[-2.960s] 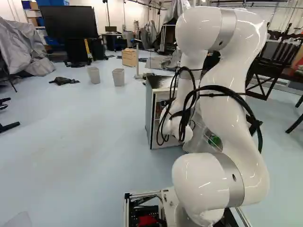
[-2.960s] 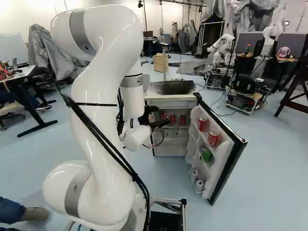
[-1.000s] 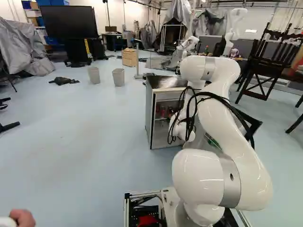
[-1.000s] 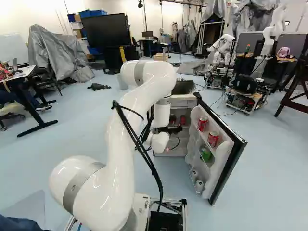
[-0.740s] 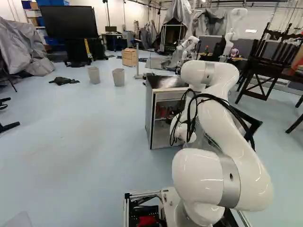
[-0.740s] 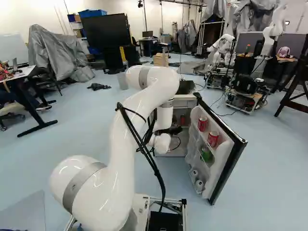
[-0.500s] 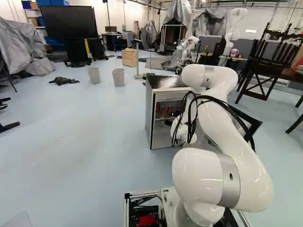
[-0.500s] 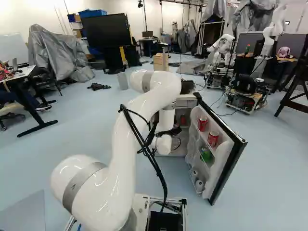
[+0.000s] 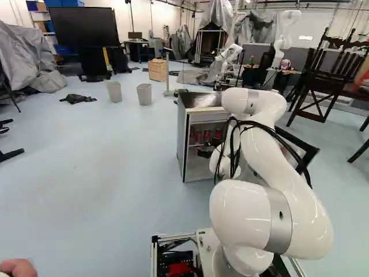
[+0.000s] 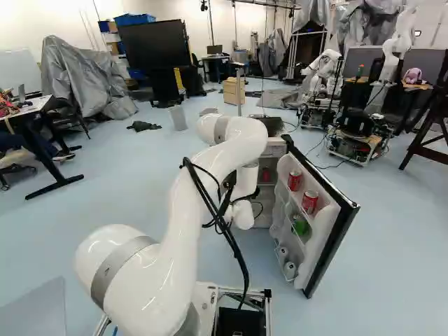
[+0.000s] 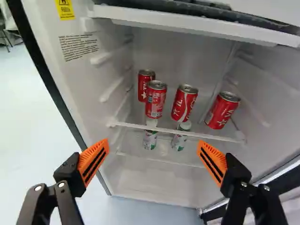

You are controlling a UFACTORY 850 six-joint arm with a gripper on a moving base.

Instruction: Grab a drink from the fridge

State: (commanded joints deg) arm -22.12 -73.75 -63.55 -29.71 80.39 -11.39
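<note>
Beyond the arm in the left base view, my gripper (image 9: 204, 152) is at the front of the fridge (image 9: 183, 138), whose door (image 10: 330, 217) stands open in the right base view. In the wrist view the gripper (image 11: 153, 151) is open, its orange pads wide apart with nothing between them. Ahead of it several red cans, among them a middle one (image 11: 184, 103) and one to the side (image 11: 222, 110), stand on a shelf (image 11: 176, 132). Two white-green cans (image 11: 150, 139) show beneath that shelf. The door rack holds red cans (image 10: 309, 201) and a green item (image 10: 300, 225).
A hand (image 9: 17, 268) shows at the lower left of the left base view. Two grey bins (image 9: 144, 94) and a wooden box (image 9: 157, 70) stand on the floor farther back. Another robot (image 10: 360, 129) is beyond the door.
My arm has sunk and reached forward toward the fridge, so its upper joint sits lower in both base views. The hand has come back into the left base view. The base has not moved.
</note>
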